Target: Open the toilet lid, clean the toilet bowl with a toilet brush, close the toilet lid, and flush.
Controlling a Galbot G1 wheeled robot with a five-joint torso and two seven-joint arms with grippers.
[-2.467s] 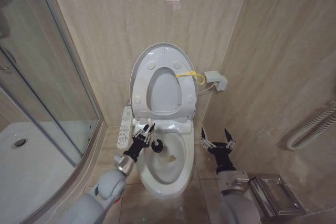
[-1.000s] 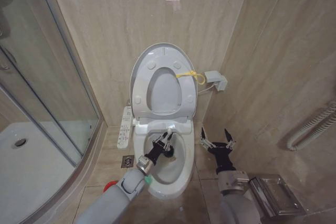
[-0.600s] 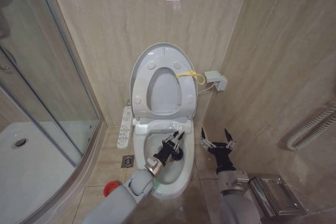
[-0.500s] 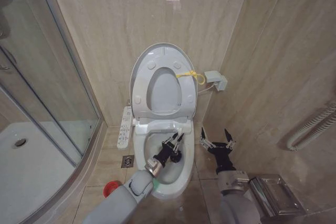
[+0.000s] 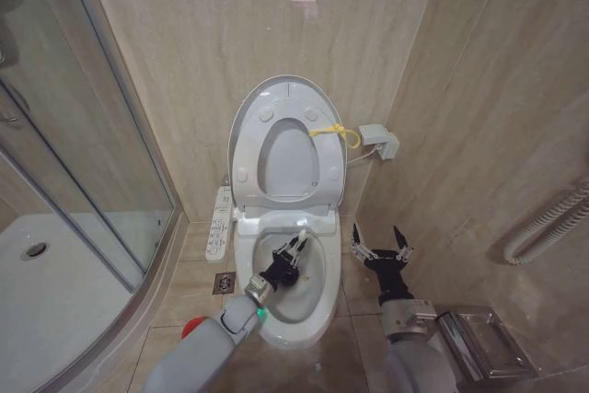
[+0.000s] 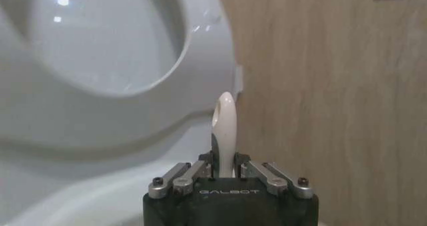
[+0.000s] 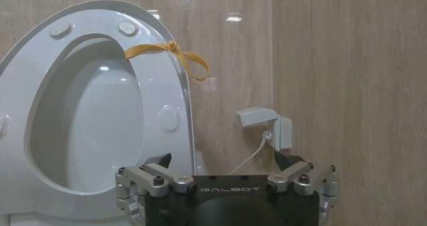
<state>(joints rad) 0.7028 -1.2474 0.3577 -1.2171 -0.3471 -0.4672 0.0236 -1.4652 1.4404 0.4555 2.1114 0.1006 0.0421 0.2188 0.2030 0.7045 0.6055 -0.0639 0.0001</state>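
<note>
The toilet brush (image 6: pixel 225 131) is clamped in the left gripper (image 5: pixel 288 258) inside the toilet bowl (image 5: pixel 317 306), low centre of the head view. The right gripper (image 5: pixel 379 244) waits spread beside it. Too wide a scrub could knock the rim and splash.

A small bathroom. Beige tile (image 5: pixel 184 34) covers the walls and floor. A white toilet (image 5: pixel 317 306) stands against the back wall with its lid (image 5: pixel 247 112) and seat up, a control panel (image 5: pixel 219 221) at its side. To the left a curved glass shower door (image 5: pixel 83 163) encloses a white tray (image 5: pixel 55 301) with a drain (image 5: pixel 35 249). A ribbed hose (image 5: pixel 552 223) hangs on the right wall.
</note>
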